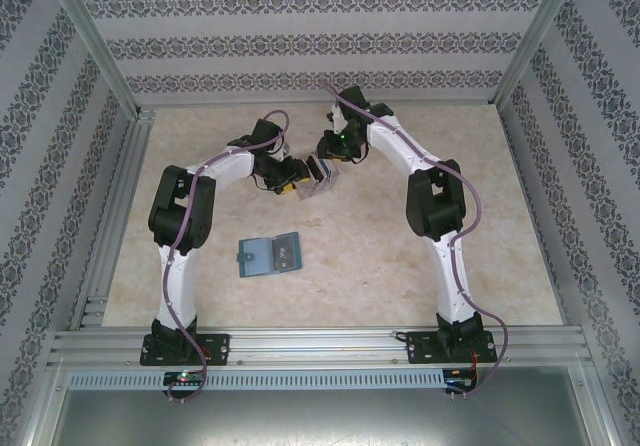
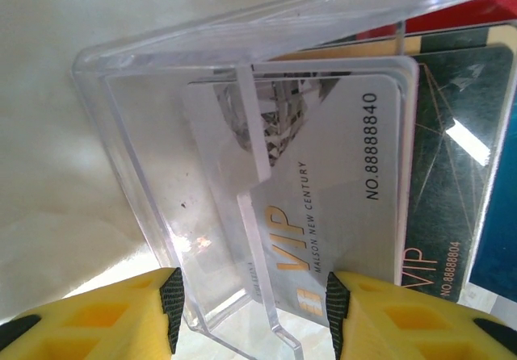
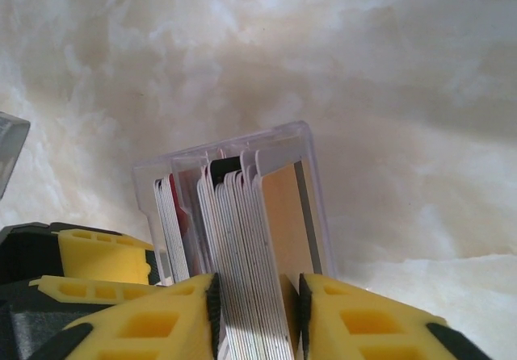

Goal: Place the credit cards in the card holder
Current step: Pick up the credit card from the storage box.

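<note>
Several credit cards (image 3: 250,279) between right fingers (image 3: 153,324)

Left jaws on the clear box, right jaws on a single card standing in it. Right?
No: the right wrist view shows the right gripper around a whole stack of cards, not one card. The rest holds: the stack stands in the clear box, with the left gripper jaws on that box.
</note>
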